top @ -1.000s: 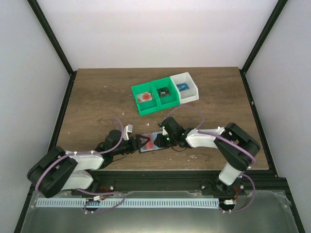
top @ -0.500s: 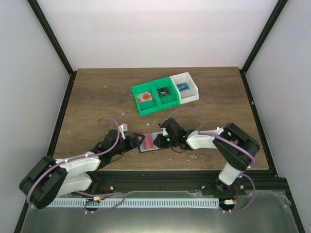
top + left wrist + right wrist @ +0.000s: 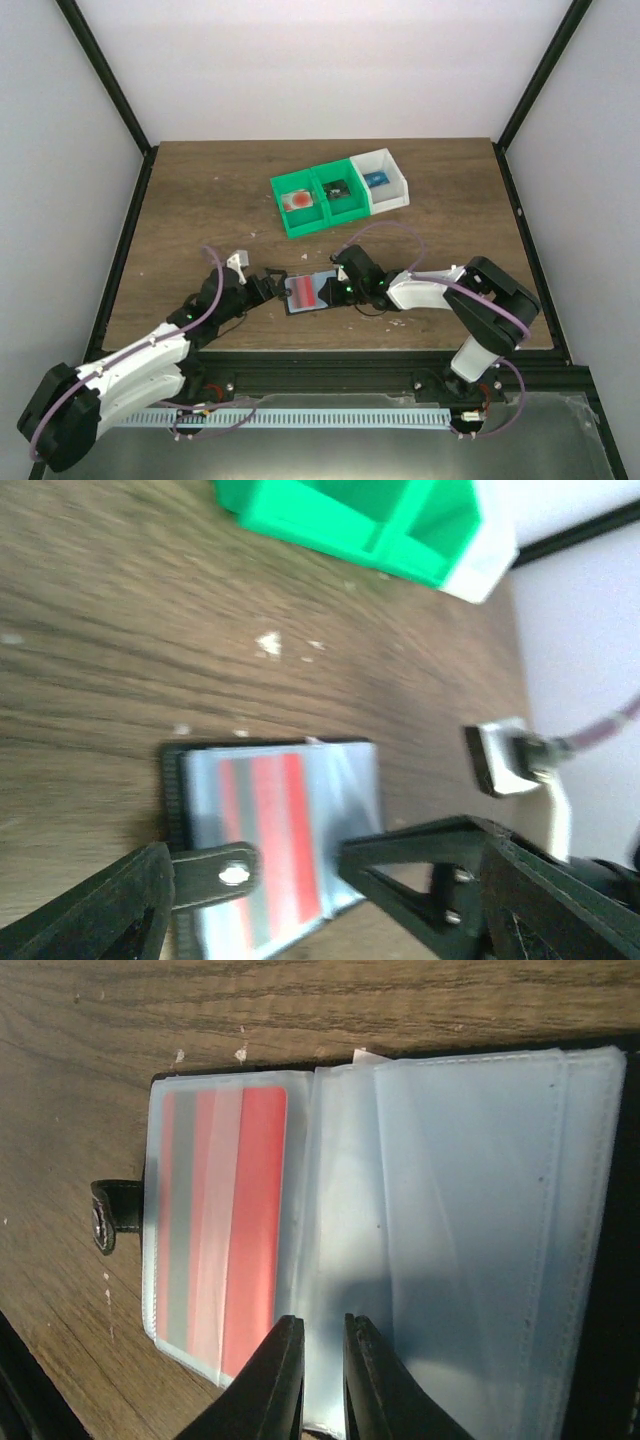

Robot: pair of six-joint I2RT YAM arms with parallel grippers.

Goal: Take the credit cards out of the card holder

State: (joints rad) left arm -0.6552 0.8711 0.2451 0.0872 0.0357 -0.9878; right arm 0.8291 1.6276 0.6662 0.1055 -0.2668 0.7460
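Observation:
The card holder [image 3: 312, 293] lies open on the table near the front edge, its clear sleeves up. A red credit card [image 3: 250, 1220] with grey stripes sits inside the left sleeve [image 3: 265, 830]. My right gripper [image 3: 323, 1370] is nearly shut, its narrow jaws slightly apart at the middle fold of the card holder [image 3: 480, 1210]. My left gripper [image 3: 300, 870] is open at the holder's left end, both fingers off the striped card, nothing held. In the top view it [image 3: 274, 288] sits just left of the holder.
A row of two green bins [image 3: 315, 200] and a white bin [image 3: 385, 180] stands behind the holder, each with a small item inside. The green bins [image 3: 340, 520] also show in the left wrist view. A black snap tab [image 3: 110, 1215] sticks out of the holder's left edge.
My left gripper has drawn back to the left off the holder, uncovering more of the red card. The right gripper and the holder have stayed in place.

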